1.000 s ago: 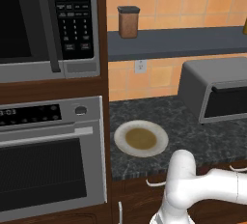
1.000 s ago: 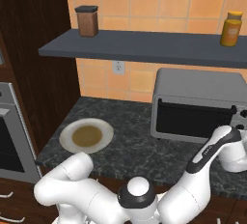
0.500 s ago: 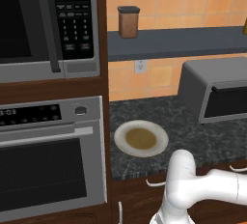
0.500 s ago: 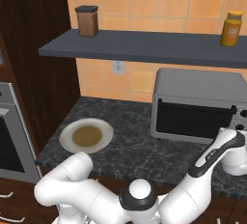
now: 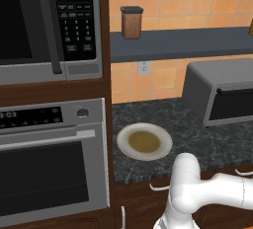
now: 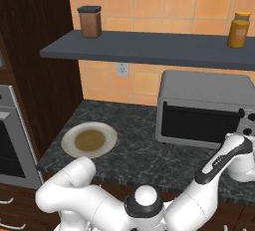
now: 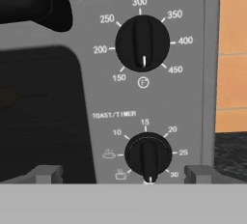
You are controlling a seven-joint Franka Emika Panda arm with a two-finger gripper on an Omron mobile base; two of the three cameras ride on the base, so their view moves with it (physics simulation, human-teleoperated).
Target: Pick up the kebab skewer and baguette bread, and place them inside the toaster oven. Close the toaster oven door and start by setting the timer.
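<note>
The toaster oven (image 6: 204, 108) stands on the dark speckled counter (image 6: 137, 148) against the orange tiled wall, under the right half of a long grey shelf (image 6: 149, 48), and the toaster oven door (image 6: 196, 124) is shut flat against its front, its dark glass framed in grey. In the hand view the oven's control panel is seen close: a black temperature knob (image 7: 142, 43) marked from 150 to 450 sits above a black toast/timer knob (image 7: 148, 154) marked 10 to 30, with the dark glass of the door (image 7: 43, 117) to the left of both. The gripper (image 7: 123, 175) faces this panel at the height of the timer knob, its two grey fingertips (image 7: 46, 174) spread wide, one on either side of the knob and not touching it, pinching nothing. From the right base view the hand (image 6: 241, 155) is at the oven's right front corner, close before the control panel. Left of the oven, well apart from it on the same counter, lies a round white plate (image 6: 89, 140) with a brownish centre. On the shelf above, a brown jar with a dark lid (image 6: 90, 22) stands far to the oven's left, and an orange bottle (image 6: 238, 30) stands above its right end. Further left of the oven, past the wooden cabinet side, are a built-in wall oven (image 5: 52, 161) and, above it, a black-panelled microwave (image 5: 49, 23).
</note>
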